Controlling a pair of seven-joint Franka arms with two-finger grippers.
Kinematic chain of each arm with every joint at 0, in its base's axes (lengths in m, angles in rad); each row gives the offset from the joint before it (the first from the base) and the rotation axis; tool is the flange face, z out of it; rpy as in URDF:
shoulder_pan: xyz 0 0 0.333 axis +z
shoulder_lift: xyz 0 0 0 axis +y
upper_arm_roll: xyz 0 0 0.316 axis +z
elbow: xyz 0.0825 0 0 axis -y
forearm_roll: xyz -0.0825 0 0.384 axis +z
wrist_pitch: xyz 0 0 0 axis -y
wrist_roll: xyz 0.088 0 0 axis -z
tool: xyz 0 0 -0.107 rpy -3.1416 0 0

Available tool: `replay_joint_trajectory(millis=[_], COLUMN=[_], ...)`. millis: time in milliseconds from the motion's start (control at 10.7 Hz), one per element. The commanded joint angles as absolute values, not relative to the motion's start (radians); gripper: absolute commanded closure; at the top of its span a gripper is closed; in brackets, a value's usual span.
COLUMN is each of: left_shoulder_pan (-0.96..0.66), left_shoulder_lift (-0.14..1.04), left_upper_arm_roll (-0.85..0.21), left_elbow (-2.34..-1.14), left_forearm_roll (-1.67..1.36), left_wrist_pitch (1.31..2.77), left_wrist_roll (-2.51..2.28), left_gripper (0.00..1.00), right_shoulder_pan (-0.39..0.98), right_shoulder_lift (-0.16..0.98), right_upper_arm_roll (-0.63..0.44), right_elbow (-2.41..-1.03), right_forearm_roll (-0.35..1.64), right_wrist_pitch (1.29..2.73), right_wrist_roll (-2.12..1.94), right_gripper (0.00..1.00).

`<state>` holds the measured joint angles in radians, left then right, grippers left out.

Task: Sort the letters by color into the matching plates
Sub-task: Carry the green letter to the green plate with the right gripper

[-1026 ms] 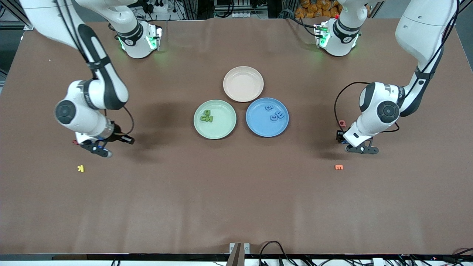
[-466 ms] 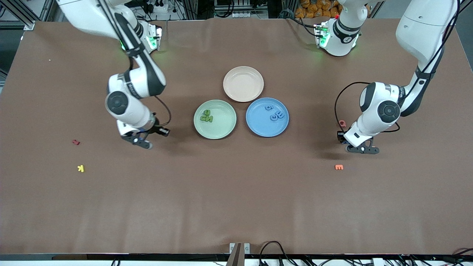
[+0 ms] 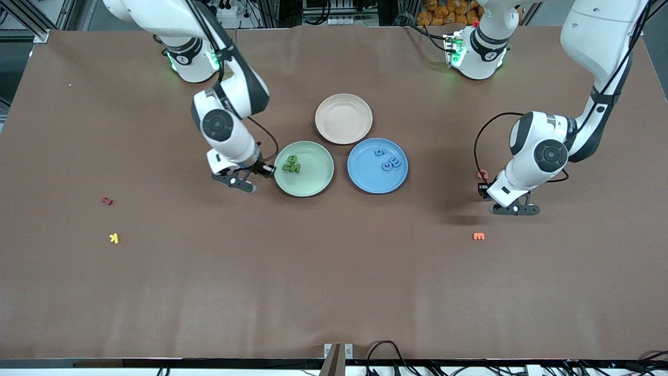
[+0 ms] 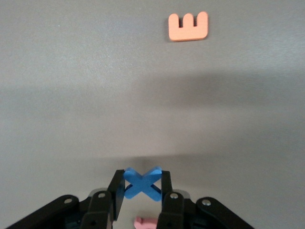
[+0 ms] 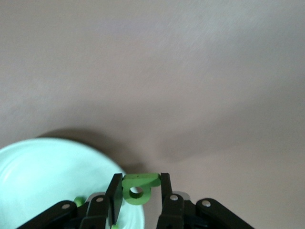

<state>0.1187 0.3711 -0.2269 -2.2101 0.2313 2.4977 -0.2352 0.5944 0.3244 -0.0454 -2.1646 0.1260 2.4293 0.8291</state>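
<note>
My right gripper (image 3: 236, 183) is shut on a green letter (image 5: 138, 187) and hangs just beside the rim of the pale green plate (image 3: 313, 183), at the right arm's end of it; the plate also shows in the right wrist view (image 5: 57, 167). Green letters (image 3: 291, 165) lie in that plate. The blue plate (image 3: 365, 180) beside it holds blue letters (image 3: 390, 163). My left gripper (image 3: 514, 209) is shut on a blue X-shaped letter (image 4: 142, 182) above bare table toward the left arm's end, near an orange letter.
A beige-pink plate (image 3: 344, 118) stands farther from the front camera than the two plates. An orange letter (image 3: 478, 236) (image 4: 188, 27) and a pink letter (image 3: 482, 175) lie near my left gripper. A red letter (image 3: 107, 201) and a yellow letter (image 3: 114, 238) lie toward the right arm's end.
My right gripper has carried the green letter from near the red letter across to the green plate's rim. My left gripper has shifted only slightly.
</note>
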Motion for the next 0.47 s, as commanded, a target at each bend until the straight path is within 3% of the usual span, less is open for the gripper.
replay_joint_trajectory(millis=[0, 373], left_shoulder_pan=[0.065, 0.032], left_shoulder_lift=[0.302, 0.278], left_upper_arm_roll=[-0.244, -0.326], left_elbow=[-2.221, -2.218], left_forearm_roll=[0.238, 0.236], left_wrist_pitch=[2.418, 2.382], left_wrist_roll=[-0.392, -0.622], left_gripper=[1.0, 1.0], right_shoulder_pan=[0.675, 0.729], right_shoulder_lift=[0.383, 0.463], right_upper_arm_roll=[-0.051, -0.043], right_elbow=[-2.114, -1.995], right_forearm_roll=[0.135, 0.137], right_wrist_pitch=[2.422, 2.379], right_wrist_roll=[0.935, 1.054], right_gripper=[0.75, 0.75])
